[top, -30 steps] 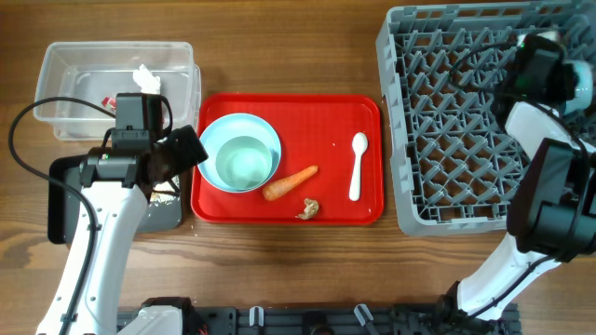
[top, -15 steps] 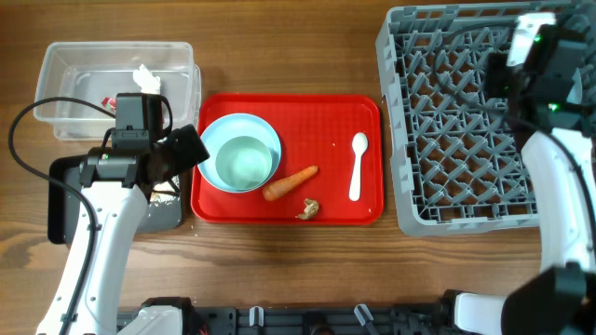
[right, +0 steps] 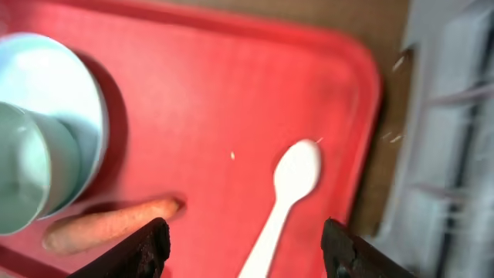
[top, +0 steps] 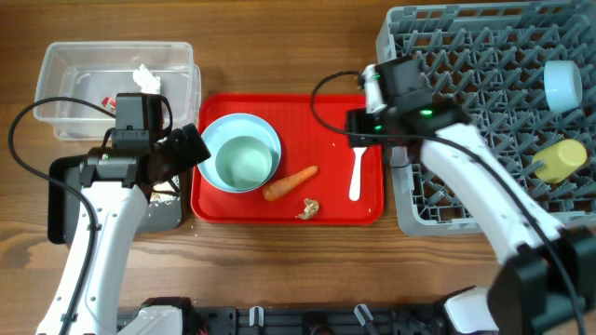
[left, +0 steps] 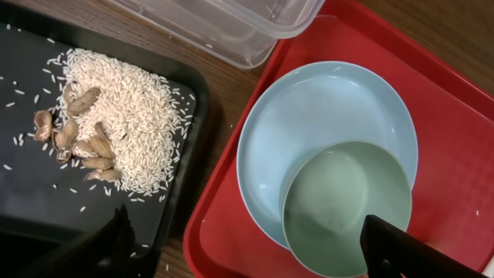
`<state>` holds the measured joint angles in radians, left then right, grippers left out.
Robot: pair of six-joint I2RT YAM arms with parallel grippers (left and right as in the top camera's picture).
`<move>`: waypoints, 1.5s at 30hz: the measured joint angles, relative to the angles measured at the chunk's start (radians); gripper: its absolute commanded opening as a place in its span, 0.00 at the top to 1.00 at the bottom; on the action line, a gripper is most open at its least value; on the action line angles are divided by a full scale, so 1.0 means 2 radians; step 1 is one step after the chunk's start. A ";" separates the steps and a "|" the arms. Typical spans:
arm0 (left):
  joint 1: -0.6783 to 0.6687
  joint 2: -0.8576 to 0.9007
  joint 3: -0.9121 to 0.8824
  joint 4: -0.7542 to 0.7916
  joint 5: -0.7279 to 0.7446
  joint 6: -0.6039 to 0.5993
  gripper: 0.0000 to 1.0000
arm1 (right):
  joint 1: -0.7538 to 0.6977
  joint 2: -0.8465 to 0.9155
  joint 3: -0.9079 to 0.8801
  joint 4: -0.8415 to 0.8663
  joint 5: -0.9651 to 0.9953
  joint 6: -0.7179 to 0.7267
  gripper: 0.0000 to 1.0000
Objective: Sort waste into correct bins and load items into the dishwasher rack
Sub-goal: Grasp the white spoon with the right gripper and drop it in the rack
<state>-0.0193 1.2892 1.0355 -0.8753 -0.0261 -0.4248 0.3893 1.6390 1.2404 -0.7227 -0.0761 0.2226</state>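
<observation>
A pale blue plate (top: 216,135) holding a bowl (top: 244,161) sits on the left of the red tray (top: 326,112). A carrot (top: 291,182), a brown lump (top: 308,208) and a white spoon (top: 357,166) also lie on that tray. My left gripper (top: 189,147) is open and empty at the plate's left edge; its view shows the plate (left: 309,116) and bowl (left: 347,208) between its fingers (left: 247,255). My right gripper (top: 358,138) is open and empty above the spoon (right: 285,193), with the carrot (right: 108,224) at its left finger (right: 247,255). A second bowl (top: 562,84) and a yellow cup (top: 559,160) sit in the grey rack (top: 466,121).
The clear tub (top: 116,88) at the back left holds white tissue (top: 146,78) and a red wrapper (top: 109,100). The black tray (left: 31,193) under my left arm holds rice (left: 127,116) and brown lumps (left: 77,139). The rack stands close against the red tray's right side.
My right arm has swung from the rack's far right side to above the spoon on the red tray. The bowl and yellow cup in the rack now show. The left arm has not moved.
</observation>
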 measured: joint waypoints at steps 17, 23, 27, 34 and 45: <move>0.000 0.000 0.000 -0.002 0.000 0.000 0.04 | 0.016 0.163 0.000 0.063 0.089 0.126 0.40; 0.000 0.000 0.000 -0.002 0.000 0.000 0.04 | 0.015 0.166 0.000 0.064 0.101 0.137 0.61; 0.000 0.000 0.000 -0.002 0.000 0.000 0.04 | 0.015 0.166 0.000 0.061 0.104 0.137 0.62; 0.000 0.000 0.000 -0.002 0.000 0.000 0.04 | 0.015 0.166 0.001 0.059 0.105 0.137 0.66; 0.000 0.000 0.000 -0.002 0.000 0.000 0.04 | 0.015 0.081 -0.001 0.030 0.088 0.105 0.66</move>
<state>-0.0193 1.2892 1.0355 -0.8799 -0.0257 -0.4248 0.4202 1.8019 1.2385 -0.6624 0.1001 0.4320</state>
